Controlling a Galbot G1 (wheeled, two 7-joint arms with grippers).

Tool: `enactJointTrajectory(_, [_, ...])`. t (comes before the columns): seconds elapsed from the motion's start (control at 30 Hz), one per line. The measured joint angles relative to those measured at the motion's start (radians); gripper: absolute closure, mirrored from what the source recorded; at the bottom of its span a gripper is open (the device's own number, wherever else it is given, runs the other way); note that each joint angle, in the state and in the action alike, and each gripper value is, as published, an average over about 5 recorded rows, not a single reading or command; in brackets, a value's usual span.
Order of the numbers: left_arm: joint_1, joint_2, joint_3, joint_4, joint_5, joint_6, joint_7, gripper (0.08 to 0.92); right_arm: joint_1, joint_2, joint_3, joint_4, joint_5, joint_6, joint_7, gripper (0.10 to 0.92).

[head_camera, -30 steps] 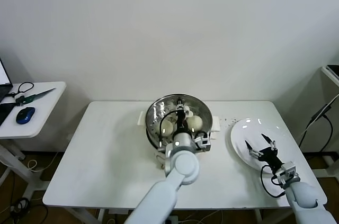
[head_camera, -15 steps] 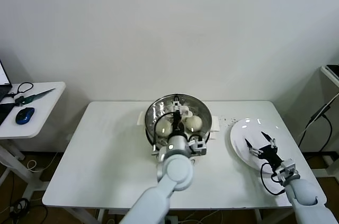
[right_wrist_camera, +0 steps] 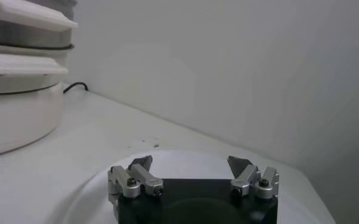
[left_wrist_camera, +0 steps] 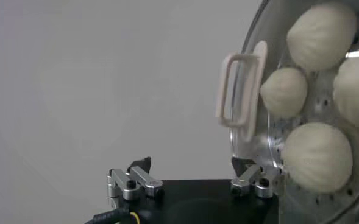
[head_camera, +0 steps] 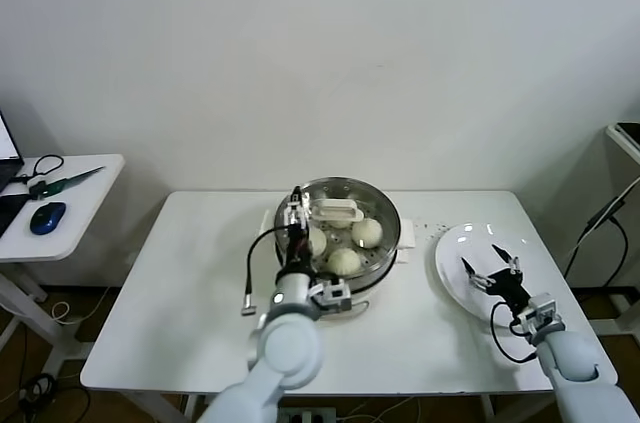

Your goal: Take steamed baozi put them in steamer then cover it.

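The steamer (head_camera: 385, 253) stands mid-table, and the clear glass cover (head_camera: 345, 190) lies on it with its white handle (head_camera: 336, 211) on top. Several cream baozi (head_camera: 367, 232) show through the glass. My left gripper (head_camera: 297, 205) hovers open and empty just left of the handle, over the steamer's left rim. In the left wrist view the handle (left_wrist_camera: 237, 91) and the baozi (left_wrist_camera: 316, 157) lie beyond my left gripper (left_wrist_camera: 191, 165). My right gripper (head_camera: 483, 263) waits open and empty over the white plate (head_camera: 455, 243); the right wrist view shows that gripper (right_wrist_camera: 191, 163) above the plate (right_wrist_camera: 185, 155).
A black cable (head_camera: 248, 278) loops from my left arm over the table left of the steamer. A side table (head_camera: 60, 213) at far left carries a blue mouse (head_camera: 47, 216) and scissors. The steamer's white base (right_wrist_camera: 14, 115) shows in the right wrist view.
My left gripper has opened, let go of the cover's handle and slid left off the steamer's middle. The cover stays lying on the steamer. The right arm has barely moved.
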Motion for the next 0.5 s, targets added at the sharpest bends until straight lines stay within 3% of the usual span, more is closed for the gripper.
enactJointTrajectory(0.23, [0.075,0.064,-0.053,-0.111,-0.113,0.0,-0.07,0.177,-0.006,-0.002,0.006,0.015,0.024,-0.01,0.004,0.203])
enactJointTrajectory(0.5, [0.183,0.13,-0.201,-0.163,-0.372,-0.024,-0.226,0.177,-0.025,-0.001,0.017,0.051,0.037,-0.013,0.017,0.203])
